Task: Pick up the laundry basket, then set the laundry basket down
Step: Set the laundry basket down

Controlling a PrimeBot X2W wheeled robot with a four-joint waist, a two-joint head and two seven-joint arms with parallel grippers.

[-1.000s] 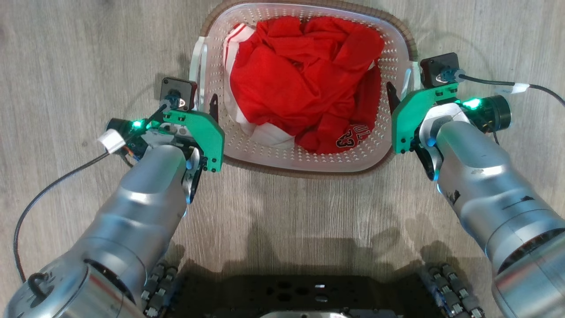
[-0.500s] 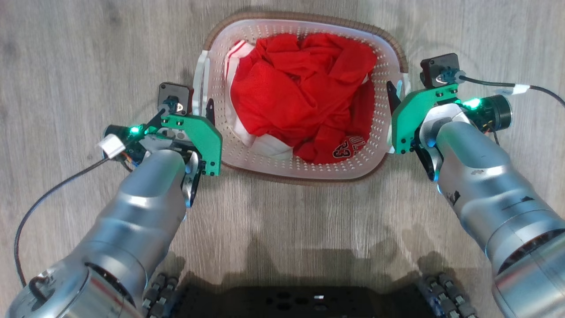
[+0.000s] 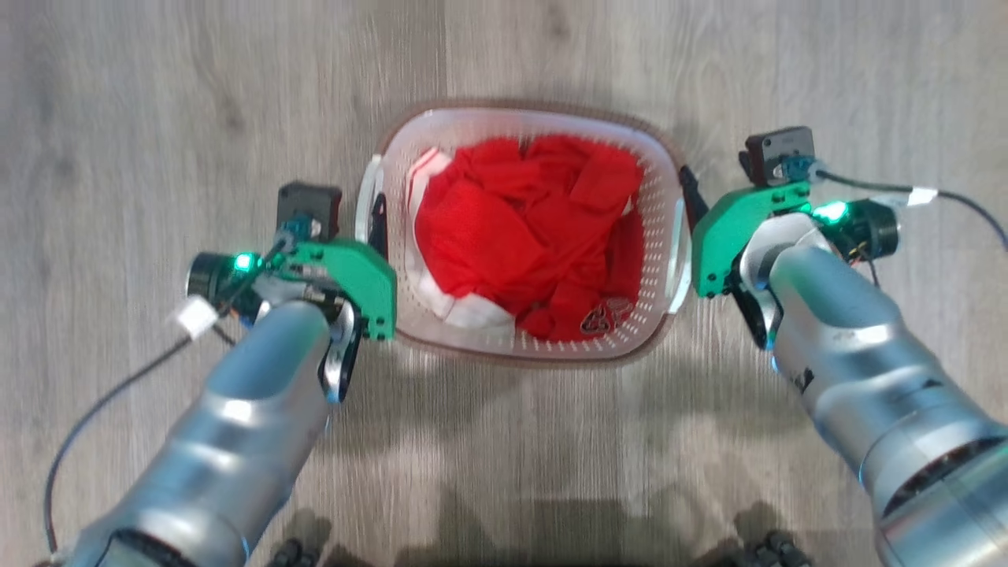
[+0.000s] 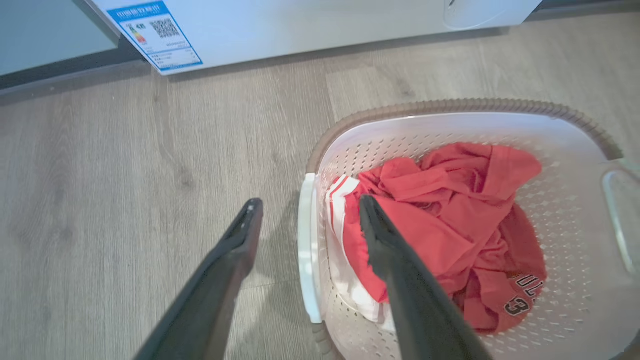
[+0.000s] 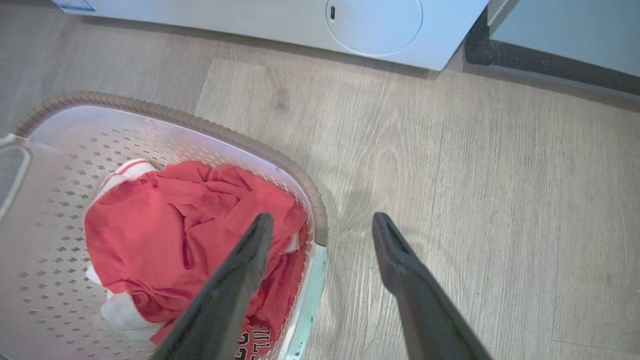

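Observation:
The laundry basket [image 3: 660,179] stands on the wood floor, white and perforated with a brown rim, holding red clothes [image 3: 528,236]. My left gripper [image 3: 370,224] is open at the basket's left side. In the left wrist view its fingers straddle the white left handle [image 4: 306,250], one finger outside and one over the clothes, with a gap on each side. My right gripper [image 3: 697,197] is open at the right side. Its fingers likewise straddle the right handle [image 5: 307,300] without touching it.
A white washer [image 4: 300,25] stands on the floor beyond the basket, its round door [image 5: 372,20] facing me, with a dark baseboard [image 5: 550,65] beside it. Black cables trail from both wrists over the grey wood floor [image 3: 157,118].
The whole head picture has shifted, so the camera moved. The basket now looks smaller and lower beneath my grippers, which have drawn a little closer together at its handles.

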